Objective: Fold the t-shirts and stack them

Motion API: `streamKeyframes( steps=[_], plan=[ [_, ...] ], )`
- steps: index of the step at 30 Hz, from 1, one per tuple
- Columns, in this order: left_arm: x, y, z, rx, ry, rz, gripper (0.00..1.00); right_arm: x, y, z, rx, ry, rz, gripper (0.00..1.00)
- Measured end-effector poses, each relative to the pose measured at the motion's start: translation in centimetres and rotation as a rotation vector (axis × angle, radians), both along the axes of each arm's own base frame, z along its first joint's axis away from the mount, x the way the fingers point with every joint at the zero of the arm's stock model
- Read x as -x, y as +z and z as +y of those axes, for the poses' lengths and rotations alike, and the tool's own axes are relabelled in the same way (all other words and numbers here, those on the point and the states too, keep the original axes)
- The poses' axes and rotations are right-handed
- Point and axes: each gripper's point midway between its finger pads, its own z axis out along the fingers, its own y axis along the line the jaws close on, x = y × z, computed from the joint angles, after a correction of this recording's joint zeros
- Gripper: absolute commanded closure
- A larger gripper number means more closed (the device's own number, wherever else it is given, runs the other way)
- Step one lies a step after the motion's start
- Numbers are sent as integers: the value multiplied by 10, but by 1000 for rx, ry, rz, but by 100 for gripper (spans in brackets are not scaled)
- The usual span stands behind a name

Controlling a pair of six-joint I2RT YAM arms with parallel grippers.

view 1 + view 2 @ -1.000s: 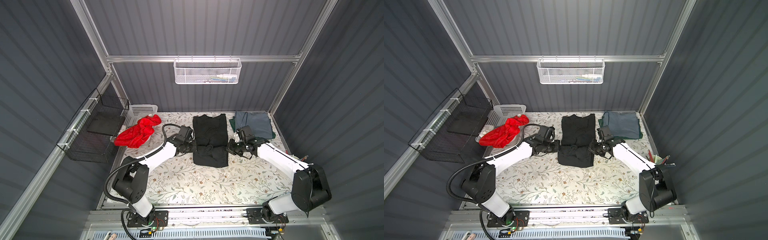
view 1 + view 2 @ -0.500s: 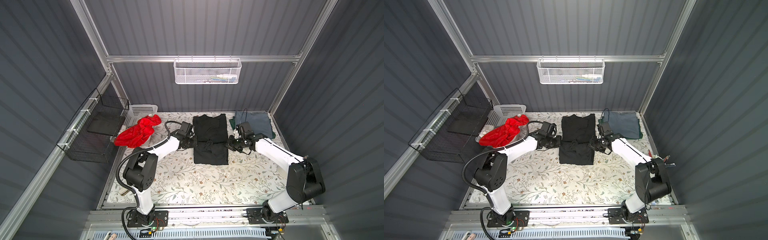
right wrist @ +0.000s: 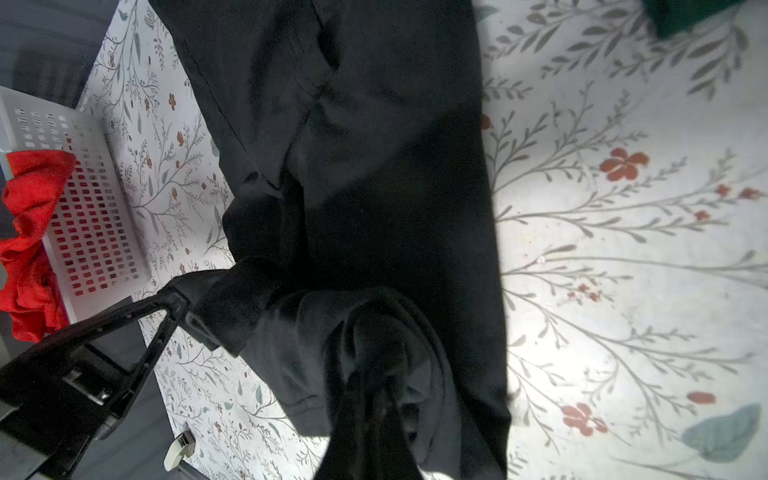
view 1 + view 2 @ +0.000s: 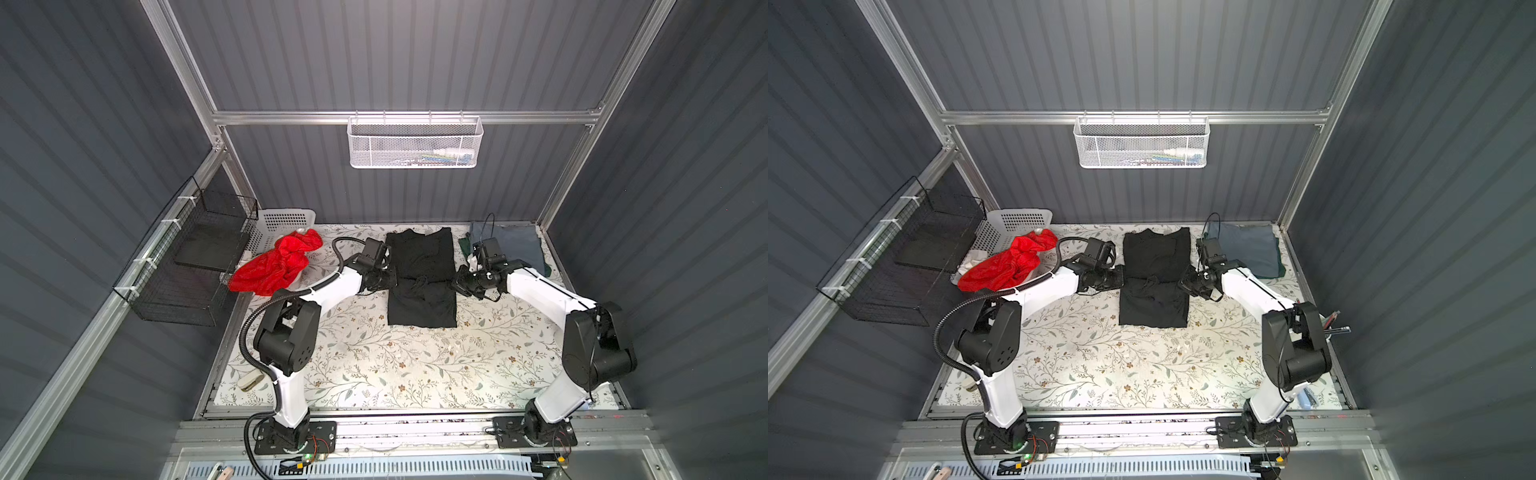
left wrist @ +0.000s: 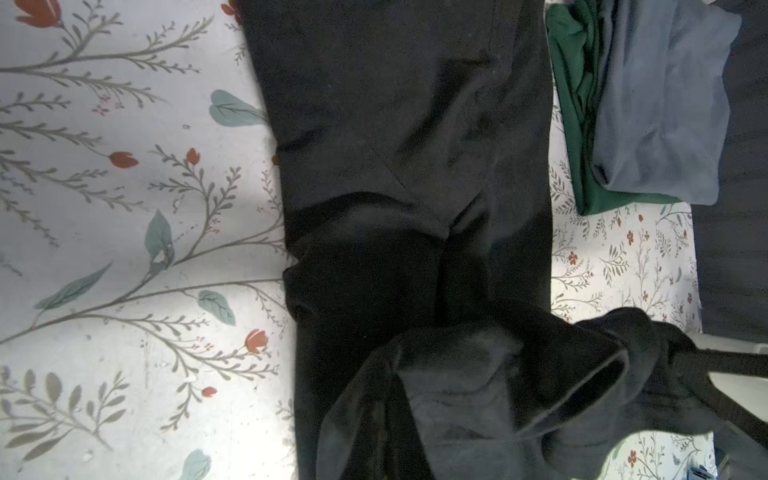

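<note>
In both top views my two arms reach low over the worktop (image 4: pixel 395 365), elbows out, and meet the black shirt (image 4: pixel 422 307) from either side at its middle. The left claw (image 4: pixel 392 277) is pressed together on the shirt's left edge, and the right claw (image 4: pixel 457 282) on its right edge. The shirt lies lengthwise at the middle back of the floral worktop, with its cloth wrinkled between the claws. Grey ribbed walls close the cell.

A white basket (image 4: pixel 282 220) stands in the back left corner, and the red shirt (image 4: pixel 276 266) is draped over its front rim. At back right the blue-grey shirt (image 4: pixel 515 245) lies folded on the green shirt (image 4: pixel 464 247). A mesh basket (image 4: pixel 415 143) hangs on the back rail, holding small items I cannot make out. A black wire rack (image 4: pixel 174 291) hangs on the left wall.

In the left wrist view a lifted fold of the black shirt (image 5: pixel 395 145) is held in my own claw. The right claw (image 5: pixel 665 353) pinches the far edge. The green shirt (image 5: pixel 577 104) shows from under the blue-grey shirt (image 5: pixel 665 104), just beside the black one.

In the right wrist view the left claw (image 3: pixel 195 307) pinches a tuck of the black shirt (image 3: pixel 374 166). Beyond it are the white basket (image 3: pixel 95 199) and the red shirt (image 3: pixel 29 216).
</note>
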Motion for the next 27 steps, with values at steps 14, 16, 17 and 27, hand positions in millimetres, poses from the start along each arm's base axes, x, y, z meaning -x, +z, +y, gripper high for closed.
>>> streamKeyframes(
  steps=[14, 16, 17, 27],
  plan=[
    [-26, 37, 30, 10, 50, -154, 14, -20, 15, -18, -42, -15, -35, 28],
    [-18, 52, 33, 18, 43, -183, 19, -11, 22, -20, -44, -17, -51, 28],
    [-13, 60, 34, 26, 37, -199, 22, -5, 24, -21, -44, -16, -54, 28],
    [45, 36, 0, 96, -129, -141, 38, 38, -11, -12, -16, 34, 28, 37]
  ],
)
